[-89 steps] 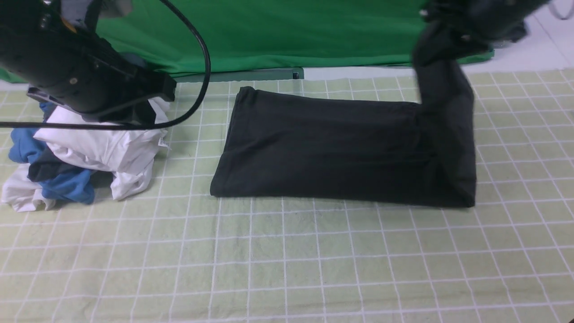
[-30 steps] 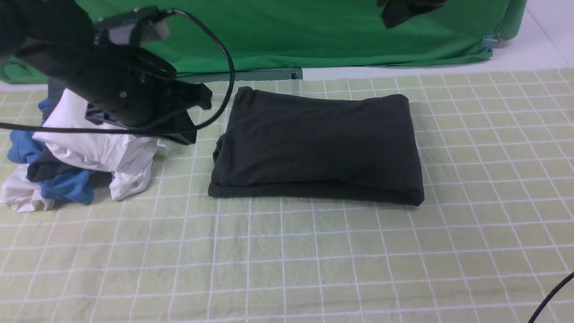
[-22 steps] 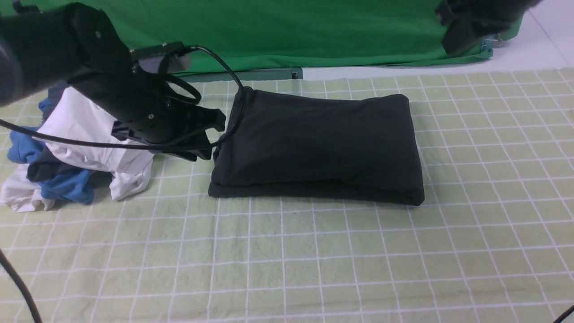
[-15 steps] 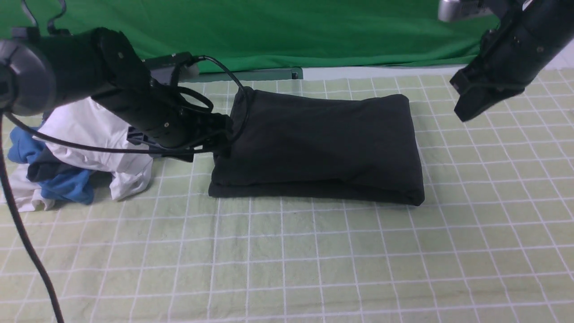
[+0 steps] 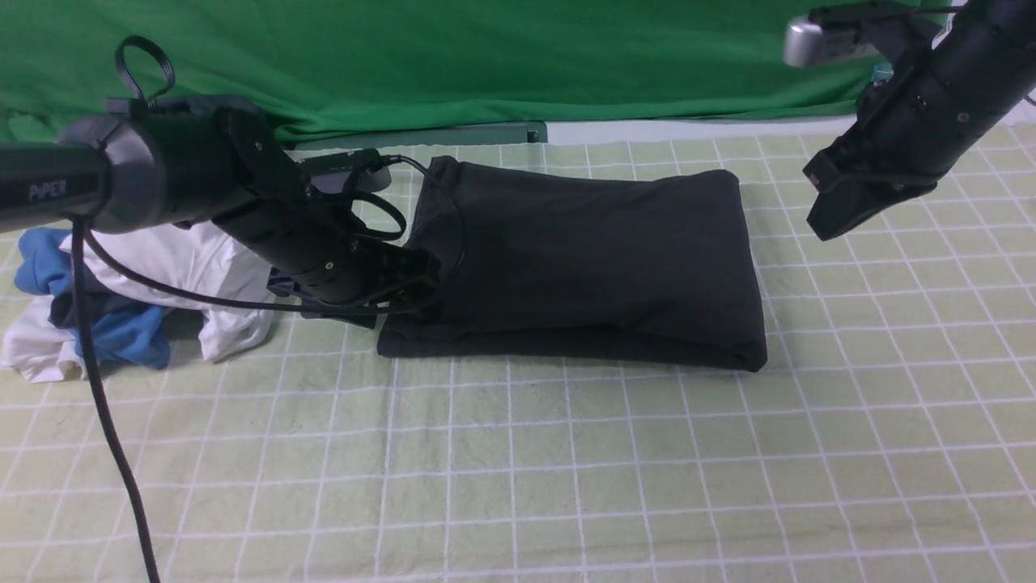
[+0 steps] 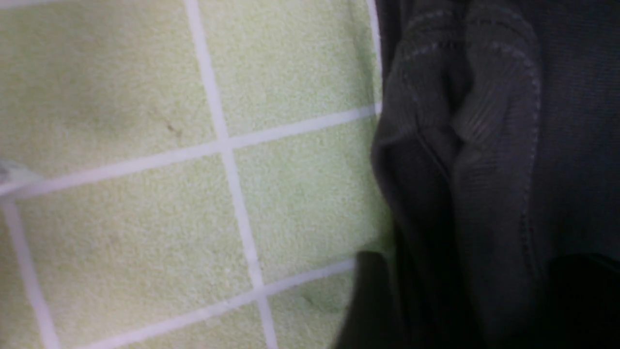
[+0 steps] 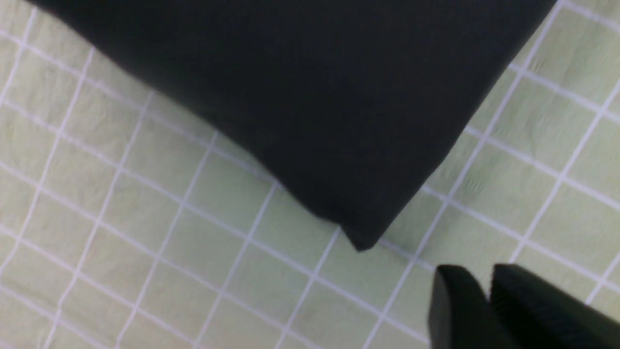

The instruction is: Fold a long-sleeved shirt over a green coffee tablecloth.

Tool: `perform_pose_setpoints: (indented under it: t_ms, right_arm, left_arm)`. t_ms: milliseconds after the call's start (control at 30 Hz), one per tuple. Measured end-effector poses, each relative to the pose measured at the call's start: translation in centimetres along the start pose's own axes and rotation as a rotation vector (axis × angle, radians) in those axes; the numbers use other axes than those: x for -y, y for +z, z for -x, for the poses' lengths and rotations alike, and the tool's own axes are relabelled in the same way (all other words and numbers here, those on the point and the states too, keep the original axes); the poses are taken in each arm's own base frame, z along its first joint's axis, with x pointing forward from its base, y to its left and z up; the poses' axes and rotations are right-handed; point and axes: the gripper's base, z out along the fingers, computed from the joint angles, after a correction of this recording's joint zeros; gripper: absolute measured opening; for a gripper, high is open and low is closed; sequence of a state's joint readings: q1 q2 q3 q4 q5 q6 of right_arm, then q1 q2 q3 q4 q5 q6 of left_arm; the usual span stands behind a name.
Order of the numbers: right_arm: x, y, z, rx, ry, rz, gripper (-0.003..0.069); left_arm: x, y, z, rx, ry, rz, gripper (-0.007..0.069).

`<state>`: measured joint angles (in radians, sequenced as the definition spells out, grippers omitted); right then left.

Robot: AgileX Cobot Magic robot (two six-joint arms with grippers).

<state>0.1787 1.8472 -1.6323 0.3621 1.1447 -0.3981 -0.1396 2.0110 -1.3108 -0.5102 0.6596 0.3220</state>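
Shirt [image 5: 583, 259] lies folded in a black rectangle on the tablecloth [image 5: 518, 470], which covers the worktop. Left claw [image 5: 421, 279] is spread at the shirt's left edge, fingers [image 6: 368, 300] on either side of the folded layers. Right claw [image 5: 834, 214] hovers beyond the right edge, fingers [image 7: 455, 305] nearly together, empty. White and blue clothes [image 5: 162, 308] sit left.

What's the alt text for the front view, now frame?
A black long-sleeved shirt, folded into a rectangle, lies on a pale green grid-lined tablecloth. The left claw reaches low to the shirt's left edge, while the right claw hangs above the cloth to the shirt's right. A heap of white and blue garments sits at far left.
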Motion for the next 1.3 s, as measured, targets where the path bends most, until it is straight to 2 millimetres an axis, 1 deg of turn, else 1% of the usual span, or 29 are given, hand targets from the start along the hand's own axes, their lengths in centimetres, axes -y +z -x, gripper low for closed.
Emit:
perform_pose_setpoints:
  t_ms: [33, 67, 100, 133, 167, 200, 233, 267, 300, 400, 533, 600, 633, 767, 800, 867, 933, 967, 1000, 1033, 1067, 1133, 1200, 1233, 1300]
  right_arm:
    - [0.0, 0.0, 0.0, 0.002, 0.0, -0.001, 0.0135]
    - [0.1, 0.4, 0.0, 0.014, 0.004, -0.009, 0.0229]
    - [0.2, 0.5, 0.0, 0.016, 0.005, -0.01, 0.0239]
    - [0.3, 0.9, -0.2, 0.014, 0.008, -0.013, 0.0316]
    - [0.4, 1.3, -0.3, 0.007, 0.011, -0.013, 0.0365]
    - [0.4, 1.6, -0.3, 0.001, 0.013, -0.012, 0.0391]
    - [0.6, 2.4, -0.5, -0.02, 0.018, -0.008, 0.0441]
    - [0.8, 3.2, -0.7, -0.042, 0.026, -0.001, 0.0472]
    - [0.9, 3.7, -0.9, -0.057, 0.031, 0.003, 0.0484]
    - [1.2, 6.1, -1.3, -0.112, 0.062, 0.043, 0.0512]
    - [1.0, 8.7, -1.2, -0.134, 0.122, 0.133, 0.0519]
    - [0.9, 9.5, -1.1, -0.133, 0.132, 0.148, 0.052]
    - [0.7, 10.3, -1.0, -0.131, 0.135, 0.154, 0.052]
    - [-0.1, 12.2, -0.8, -0.146, 0.136, 0.176, 0.0521]
    - [-0.2, 12.3, -0.8, -0.147, 0.136, 0.178, 0.0521]
    - [-0.9, 13.5, -0.8, -0.166, 0.127, 0.189, 0.0512]
    - [-1.2, 14.0, -0.8, -0.172, 0.104, 0.187, 0.0472]
    - [-1.3, 14.1, -0.7, -0.164, 0.084, 0.186, 0.0402]
    - [-1.4, 14.1, -0.6, -0.158, 0.077, 0.184, 0.0274]
    - [-1.4, 14.1, -0.6, -0.155, 0.074, 0.183, 0.0231]
    - [-1.5, 14.0, -0.5, -0.152, 0.077, 0.183, 0.0139]
    - [-1.6, 13.4, -0.5, -0.15, 0.077, 0.185, 0.0108]
    - [-1.9, 12.5, -0.6, -0.165, 0.067, 0.191, 0.011]
    - [-2.0, 12.4, -0.7, -0.171, 0.067, 0.193, 0.011]
    - [-2.5, 11.3, -0.8, -0.191, 0.057, 0.194, 0.011]
  left_arm:
    - [0.0, 0.0, 0.0, -0.003, -0.001, -0.001, 0.043]
    - [0.1, 0.1, -0.2, -0.017, -0.006, -0.012, 0.0309]
    - [0.1, 0.1, -0.2, -0.019, -0.007, -0.013, 0.0309]
    - [0.1, 0.2, -0.3, -0.031, 0.003, -0.018, 0.0178]
    - [0.1, 0.2, -0.3, -0.035, 0.015, -0.02, 0.0113]
    - [0.1, 0.2, -0.4, -0.037, 0.022, -0.021, 0.0088]
    - [0.1, 0.2, -0.4, -0.041, 0.029, -0.021, 0.0055]
    - [0.1, 0.2, -0.4, -0.043, 0.036, -0.019, 0.0048]
    - [0.2, 0.1, -0.4, -0.044, 0.041, -0.018, 0.0046]
    - [0.2, -0.5, -0.6, -0.063, 0.059, -0.005, 0.0043]
    - [0.5, -2.4, -0.5, -0.061, 0.09, 0.03, 0.0042]
    - [0.6, -3.0, -0.5, -0.056, 0.093, 0.042, 0.0042]
    - [0.7, -3.3, -0.5, -0.051, 0.097, 0.046, 0.0042]
    - [0.7, -3.5, -0.5, -0.054, 0.095, 0.045, 0.0042]
    - [0.7, -3.5, -0.5, -0.054, 0.095, 0.045, 0.0042]
    - [0.8, -3.5, -0.6, -0.062, 0.095, 0.043, 0.0042]
    - [0.8, -3.5, -0.7, -0.073, 0.096, 0.04, 0.0042]
    - [0.8, -3.5, -0.8, -0.084, 0.097, 0.039, 0.0042]
    - [0.8, -3.5, -0.9, -0.094, 0.097, 0.04, 0.0042]
    - [0.8, -3.6, -0.9, -0.098, 0.091, 0.038, 0.0041]
    - [0.8, -3.7, -1.0, -0.106, 0.082, 0.036, 0.0041]
    - [1.0, -4.0, -1.1, -0.115, 0.071, 0.033, 0.0041]
    - [1.2, -4.6, -1.3, -0.125, 0.054, 0.029, 0.004]
    - [1.2, -4.7, -1.3, -0.127, 0.053, 0.029, 0.004]
    - [1.4, -5.4, -1.7, -0.127, 0.031, 0.029, 0.0041]
